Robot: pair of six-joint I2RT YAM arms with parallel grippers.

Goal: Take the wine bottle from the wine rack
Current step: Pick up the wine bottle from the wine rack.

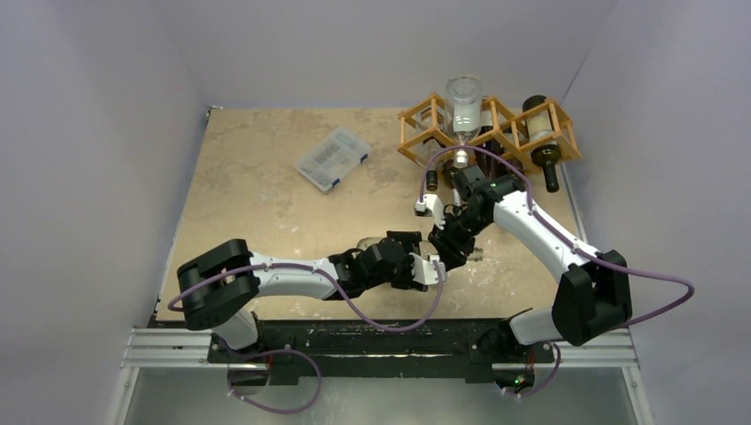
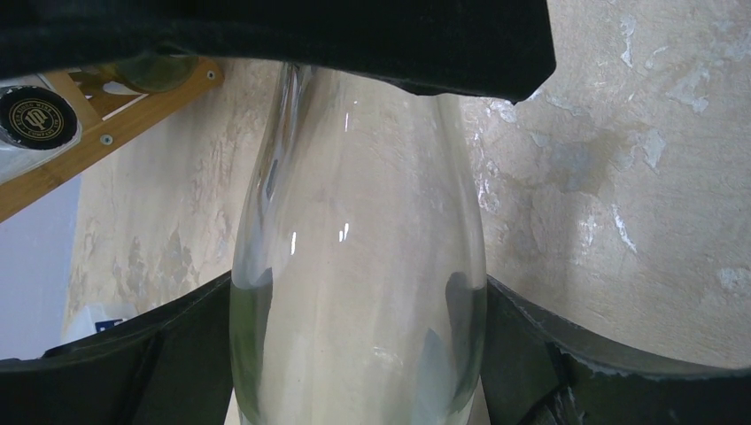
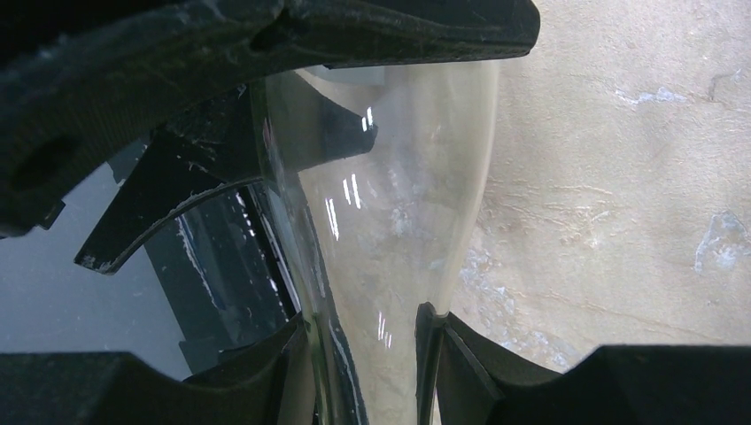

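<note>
A clear glass wine bottle (image 2: 354, 266) lies low over the table in the middle, off the wine rack (image 1: 487, 128), held between both arms. My left gripper (image 2: 359, 292) has its fingers pressed against both sides of the bottle's wide body. My right gripper (image 3: 363, 323) is shut on the narrow neck end of the wine bottle (image 3: 398, 195). From above, the left gripper (image 1: 436, 266) and right gripper (image 1: 450, 241) meet at the table's centre and hide most of the wine bottle (image 1: 367, 241). The wooden lattice rack stands at the far right.
The rack still carries a clear bottle (image 1: 463, 106) and a dark bottle (image 1: 540, 133), with necks pointing toward the arms. A clear plastic compartment box (image 1: 332, 158) lies at the far middle. A corner of the rack (image 2: 115, 115) and a bottle cap (image 2: 35, 115) show at the left wrist view's upper left.
</note>
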